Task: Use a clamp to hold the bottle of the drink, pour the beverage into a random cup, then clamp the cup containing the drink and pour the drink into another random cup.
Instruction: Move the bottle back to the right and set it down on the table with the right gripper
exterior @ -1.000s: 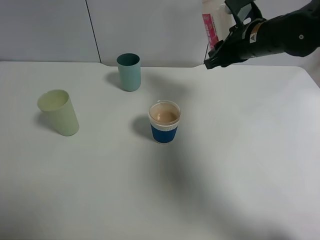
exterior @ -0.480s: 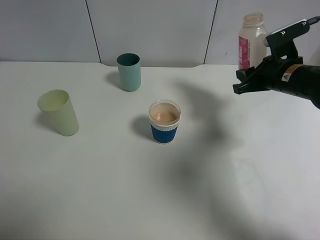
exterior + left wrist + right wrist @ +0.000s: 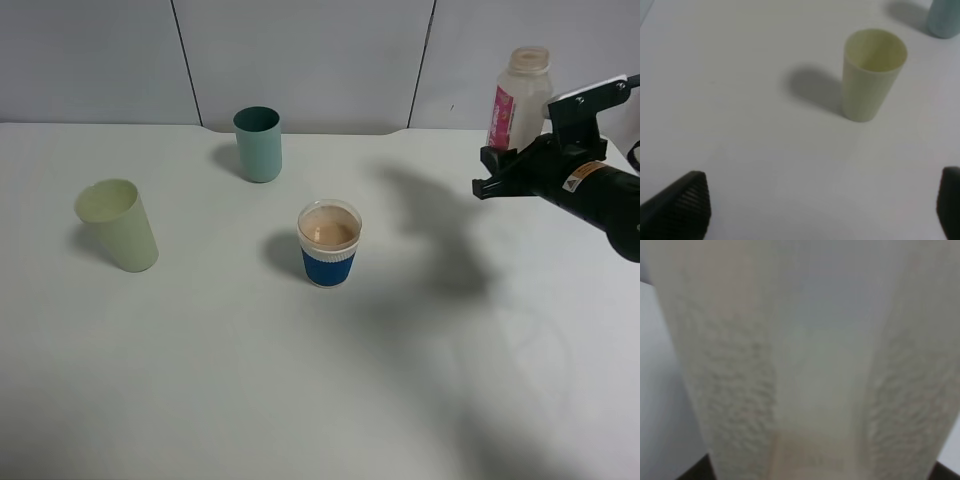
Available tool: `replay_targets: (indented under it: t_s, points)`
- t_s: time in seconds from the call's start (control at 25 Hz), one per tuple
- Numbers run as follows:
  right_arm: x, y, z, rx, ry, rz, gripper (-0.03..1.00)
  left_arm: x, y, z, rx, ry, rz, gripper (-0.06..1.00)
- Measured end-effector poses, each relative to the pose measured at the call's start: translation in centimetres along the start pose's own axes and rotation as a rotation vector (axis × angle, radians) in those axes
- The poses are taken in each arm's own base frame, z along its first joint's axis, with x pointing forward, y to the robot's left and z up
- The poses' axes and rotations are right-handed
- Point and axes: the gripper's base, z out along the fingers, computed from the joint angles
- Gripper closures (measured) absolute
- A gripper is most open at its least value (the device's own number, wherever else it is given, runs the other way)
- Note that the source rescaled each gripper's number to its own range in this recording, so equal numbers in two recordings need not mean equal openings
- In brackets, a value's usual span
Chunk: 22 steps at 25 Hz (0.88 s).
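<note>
A blue cup with a white rim [image 3: 329,243] stands mid-table and holds brown drink. A teal cup [image 3: 258,144] stands behind it. A pale green cup [image 3: 117,225] stands at the left, seen empty in the left wrist view [image 3: 872,74]. My right gripper [image 3: 512,172] is shut on the clear bottle with a pink label [image 3: 521,97] and holds it upright at the back right. The bottle fills the right wrist view [image 3: 805,360]. My left gripper [image 3: 820,212] is open and empty, short of the green cup, and out of the exterior view.
A white table [image 3: 200,380] with a grey panelled wall [image 3: 320,60] behind it. The right arm's shadow falls on the table right of the blue cup.
My right arm has swung right and lowered with the bottle, which went from tilted to upright. The cups have not moved.
</note>
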Motion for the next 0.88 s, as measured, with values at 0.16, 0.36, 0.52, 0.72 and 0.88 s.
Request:
replay_targets:
  t_s: [0.16, 0.36, 0.52, 0.72, 0.88]
  points:
    - [2.1, 0.7, 1.3, -0.013, -0.057, 0.008, 0.97, 0.0, 0.0, 0.0, 0.0, 0.0, 0.0, 0.27]
    - [3.6, 1.1, 2.1, 0.007, -0.124, 0.018, 0.97, 0.0, 0.0, 0.0, 0.0, 0.0, 0.0, 0.27]
    - [4.3, 1.1, 2.4, 0.026, -0.116, 0.036, 0.97, 0.0, 0.0, 0.0, 0.0, 0.0, 0.0, 0.27]
    - [5.1, 0.9, 4.3, 0.031, -0.121, 0.038, 0.97, 0.0, 0.0, 0.0, 0.0, 0.0, 0.0, 0.27]
    - [4.8, 0.6, 5.4, 0.039, -0.149, 0.034, 0.97, 0.0, 0.0, 0.0, 0.0, 0.0, 0.0, 0.27]
